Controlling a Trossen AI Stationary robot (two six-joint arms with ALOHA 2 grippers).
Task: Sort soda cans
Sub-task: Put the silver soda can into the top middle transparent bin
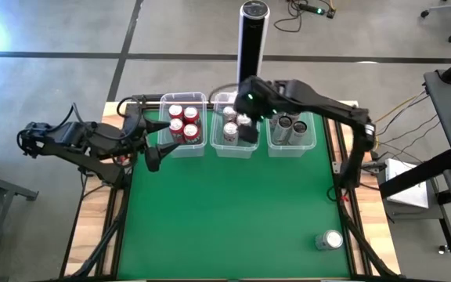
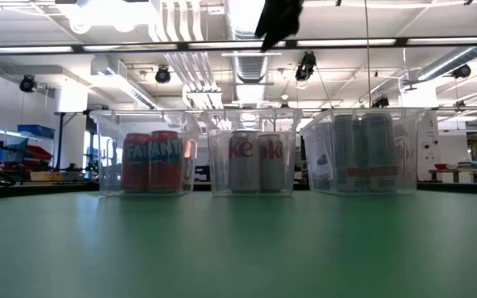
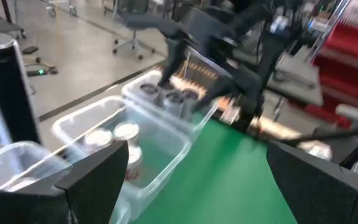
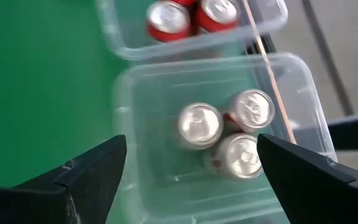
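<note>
The right pincer [image 1: 247, 129] is held spread and empty above the middle tub [image 1: 234, 149]. One lone can [image 1: 329, 240] is seen standing upright on the tabletop [image 1: 225, 219], well toward the near right corner, nearer the right arm. The left pincer [image 3: 185, 186], also spread, is parked beside the red-can tub [image 1: 185, 145].

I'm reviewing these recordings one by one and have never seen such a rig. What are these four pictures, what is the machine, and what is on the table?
It is a robot with two dark arms at a green table. One picture looks down from above, one looks level across the table, and two come from cameras on the arms' wrists. Three clear tubs stand in a row: red cans in the left tub, silver-white cans in the middle tub, dark grey cans in the right tub. One can stands apart near the table's right front corner. The right hand hovers open and empty over the middle tub. The left hand waits open beside the left tub.
</note>
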